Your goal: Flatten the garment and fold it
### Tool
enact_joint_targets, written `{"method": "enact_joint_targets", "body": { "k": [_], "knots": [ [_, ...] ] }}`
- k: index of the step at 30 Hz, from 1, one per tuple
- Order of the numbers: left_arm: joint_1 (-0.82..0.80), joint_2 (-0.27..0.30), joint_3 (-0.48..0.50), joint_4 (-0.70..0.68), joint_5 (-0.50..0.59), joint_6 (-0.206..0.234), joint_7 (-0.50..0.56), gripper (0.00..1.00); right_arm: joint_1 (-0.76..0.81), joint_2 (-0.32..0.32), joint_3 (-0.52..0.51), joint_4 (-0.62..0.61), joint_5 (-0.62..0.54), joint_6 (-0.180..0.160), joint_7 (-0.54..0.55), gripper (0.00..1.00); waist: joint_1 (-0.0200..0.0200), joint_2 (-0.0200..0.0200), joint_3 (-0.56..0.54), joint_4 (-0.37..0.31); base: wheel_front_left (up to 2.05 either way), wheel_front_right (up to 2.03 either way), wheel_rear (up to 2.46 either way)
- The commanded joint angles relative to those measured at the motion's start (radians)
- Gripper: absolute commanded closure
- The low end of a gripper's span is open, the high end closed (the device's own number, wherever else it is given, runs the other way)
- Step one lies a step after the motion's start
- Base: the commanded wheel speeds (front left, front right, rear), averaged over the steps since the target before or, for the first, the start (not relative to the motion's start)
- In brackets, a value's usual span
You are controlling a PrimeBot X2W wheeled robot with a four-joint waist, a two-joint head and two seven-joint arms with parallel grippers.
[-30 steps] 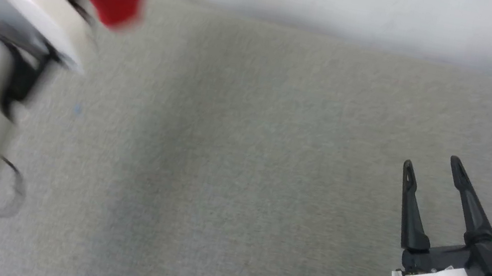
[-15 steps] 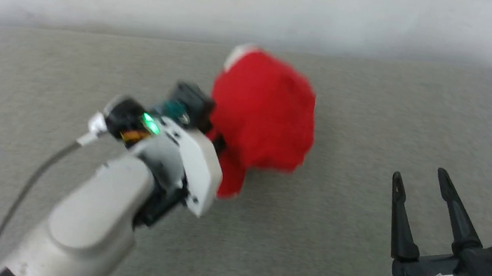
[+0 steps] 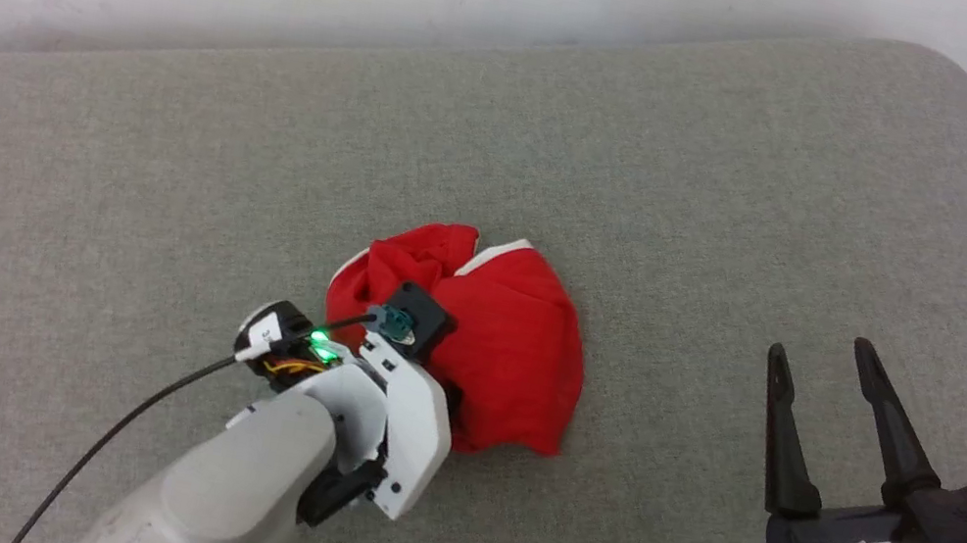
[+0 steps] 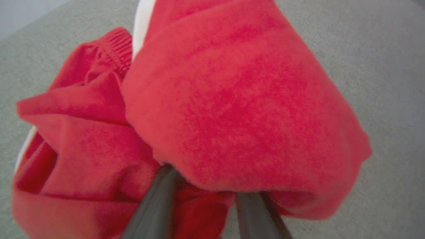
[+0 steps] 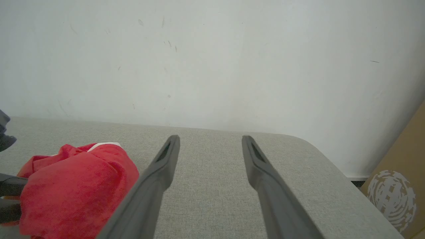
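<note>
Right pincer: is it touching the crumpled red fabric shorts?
Apart. Head view shows bare grey fabric surface between the right pincer and the crumpled red fabric shorts.

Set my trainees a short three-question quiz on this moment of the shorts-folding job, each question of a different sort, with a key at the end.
1. True or false: the garment lies flat and fully spread out on the grey surface.
2. Pick one. The right gripper is: A) shut on the garment; B) open and apart from the garment; C) buried under the fabric.
3. In one word: what colour is the trim that shows along the garment's far edge?

Key: 1 false, it sits in a bunched heap. 2 B. 3 white.
</note>
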Motion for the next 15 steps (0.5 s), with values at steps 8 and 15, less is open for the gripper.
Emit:
{"method": "enact_joint_targets", "body": {
  "k": [8, 15],
  "knots": [
    [0.026, 0.002, 0.008, -0.016, -0.005, 0.019, -0.073, 0.0, 0.035, 0.004, -0.026, 0.019, -0.011, -0.002, -0.005, 0.0, -0.0002, 0.0, -0.114, 0.103, 0.0, 0.0, 0.0],
    [0.097, 0.066, 0.064, -0.167, -0.047, 0.055, -0.119, 0.0, 0.075, 0.004, -0.063, 0.022, -0.027, -0.002, -0.005, 0.0, -0.0002, 0.0, -0.201, 0.193, 0.0, 0.0, 0.0]
  ]
}}
